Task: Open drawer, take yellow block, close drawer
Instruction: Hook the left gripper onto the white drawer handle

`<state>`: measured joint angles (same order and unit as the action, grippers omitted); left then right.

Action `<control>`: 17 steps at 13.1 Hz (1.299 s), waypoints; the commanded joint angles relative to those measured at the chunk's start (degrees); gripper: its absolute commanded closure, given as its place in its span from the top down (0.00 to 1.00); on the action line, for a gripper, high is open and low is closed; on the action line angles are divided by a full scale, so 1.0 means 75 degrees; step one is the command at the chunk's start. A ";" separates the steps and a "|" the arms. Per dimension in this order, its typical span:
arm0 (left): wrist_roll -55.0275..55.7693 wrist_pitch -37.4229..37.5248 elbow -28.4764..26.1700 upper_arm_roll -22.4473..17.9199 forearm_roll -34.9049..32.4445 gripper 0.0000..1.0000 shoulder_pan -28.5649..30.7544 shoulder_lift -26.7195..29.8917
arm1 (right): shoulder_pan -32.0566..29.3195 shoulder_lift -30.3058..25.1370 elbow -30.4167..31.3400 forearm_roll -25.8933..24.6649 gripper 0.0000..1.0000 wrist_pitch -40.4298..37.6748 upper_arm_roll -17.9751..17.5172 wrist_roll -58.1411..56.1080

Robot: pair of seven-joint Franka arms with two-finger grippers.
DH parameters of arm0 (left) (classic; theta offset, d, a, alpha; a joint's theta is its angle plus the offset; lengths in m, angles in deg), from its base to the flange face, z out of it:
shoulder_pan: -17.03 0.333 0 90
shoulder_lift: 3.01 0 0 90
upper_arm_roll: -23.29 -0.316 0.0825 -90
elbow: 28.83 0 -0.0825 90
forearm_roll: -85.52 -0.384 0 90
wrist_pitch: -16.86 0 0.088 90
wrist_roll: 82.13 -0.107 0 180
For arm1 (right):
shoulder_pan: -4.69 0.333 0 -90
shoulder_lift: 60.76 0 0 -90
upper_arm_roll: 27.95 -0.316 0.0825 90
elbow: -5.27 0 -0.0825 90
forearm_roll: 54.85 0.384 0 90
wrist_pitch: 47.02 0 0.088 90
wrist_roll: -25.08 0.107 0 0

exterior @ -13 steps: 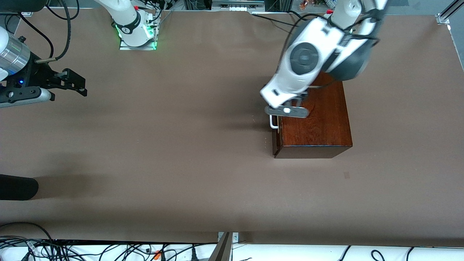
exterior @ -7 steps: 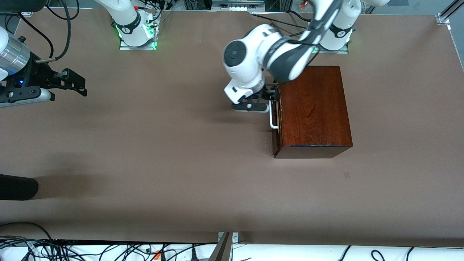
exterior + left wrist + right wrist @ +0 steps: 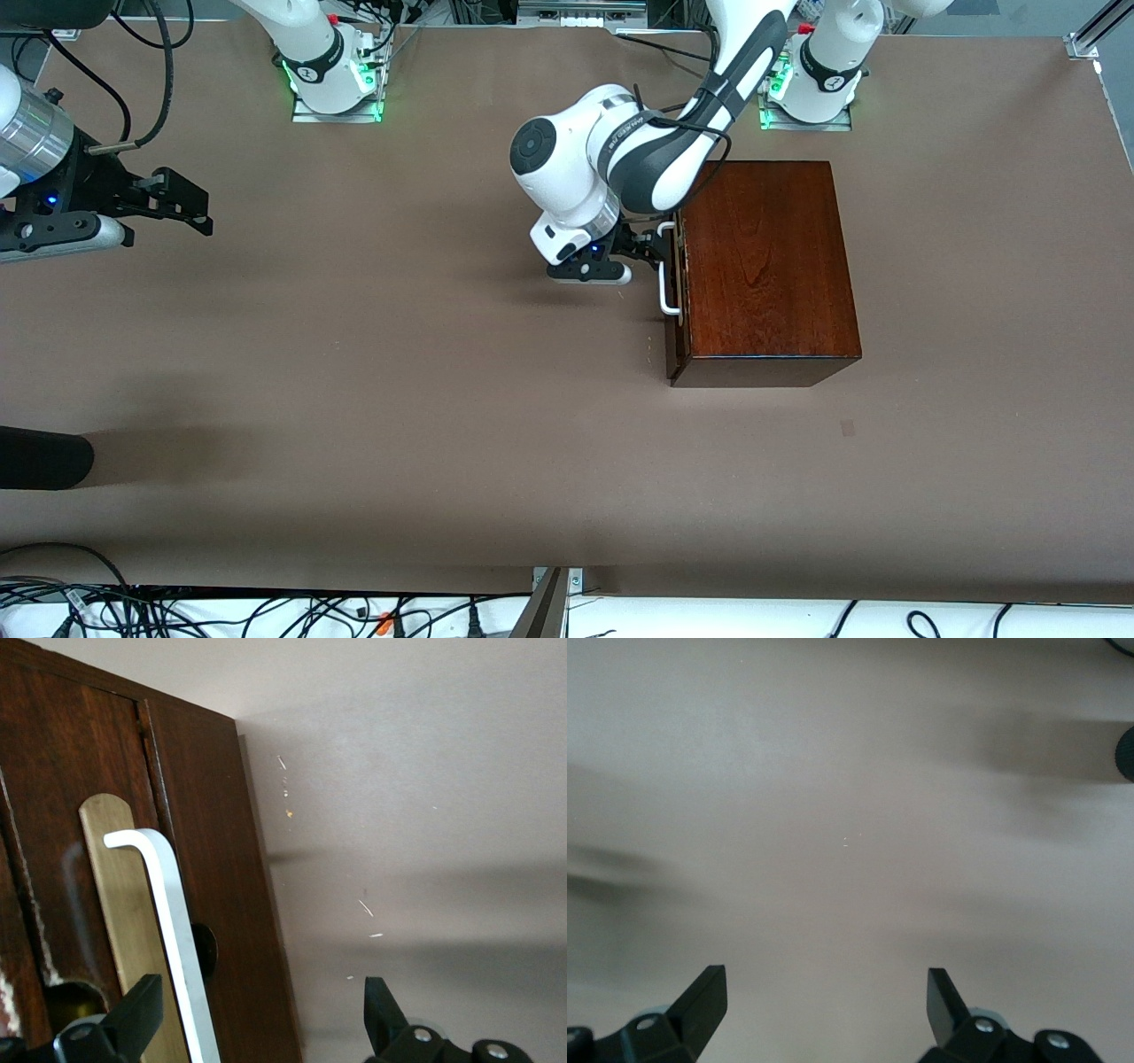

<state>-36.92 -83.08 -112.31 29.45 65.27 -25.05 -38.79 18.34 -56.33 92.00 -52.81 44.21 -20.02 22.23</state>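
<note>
The glossy mahogany box (image 3: pixel 762 266) stands toward the left arm's end of the table. Its drawer (image 3: pixel 675 292) is shut, with the dark front facing the right arm's end. The white bar handle (image 3: pixel 666 279) also shows in the left wrist view (image 3: pixel 168 921). My left gripper (image 3: pixel 654 250) is open, level with the handle's end in front of the drawer. In the left wrist view (image 3: pixel 257 1019) the bar lies between the fingers, close to one fingertip (image 3: pixel 137 1014). My right gripper (image 3: pixel 182 206) is open and empty, waiting over bare table (image 3: pixel 824 1001). The yellow block is hidden.
A black rounded object (image 3: pixel 44 456) lies at the right arm's end of the table, nearer the front camera. Cables (image 3: pixel 266 611) run along the table's near edge. The brown table top (image 3: pixel 399 354) stretches between the two grippers.
My left arm has swung off the top of the box and come down in front of the drawer, bringing its gripper to the handle. The right arm has not moved.
</note>
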 commanded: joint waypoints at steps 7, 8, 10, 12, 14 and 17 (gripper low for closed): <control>0.0300 0.0083 0.0221 -0.0025 -0.0605 1.00 -0.0049 -0.0455 | -0.0003 -0.0004 -0.0103 -0.0014 1.00 -0.0094 -0.0003 0.0063; 0.0393 0.0083 0.0221 -0.0025 -0.0616 1.00 -0.0061 -0.0491 | -0.0003 -0.0004 -0.0103 -0.0014 1.00 -0.0094 -0.0003 0.0063; 0.0499 0.0083 0.0232 -0.0025 -0.0617 1.00 -0.0072 -0.0549 | -0.0003 -0.0004 -0.0115 -0.0003 1.00 -0.0105 -0.0003 0.0063; 0.0534 0.0083 0.0232 -0.0014 -0.0593 1.00 -0.0061 -0.0585 | -0.0003 -0.0004 -0.0103 -0.0003 1.00 -0.0094 -0.0003 0.0063; 0.0802 0.0071 0.0267 -0.0002 -0.0418 1.00 -0.0049 -0.0643 | -0.0003 -0.0004 -0.0115 -0.0003 1.00 -0.0094 -0.0003 0.0063; 0.1084 -0.0548 0.0291 -0.0002 0.0574 1.00 -0.0049 -0.0678 | -0.0003 0.0008 -0.0103 0.0009 1.00 -0.0105 0.0009 0.0063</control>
<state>-30.62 -83.81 -112.22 29.04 63.78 -25.03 -41.95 18.33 -56.33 92.00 -52.81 44.21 -20.00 22.23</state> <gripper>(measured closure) 0.000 0.000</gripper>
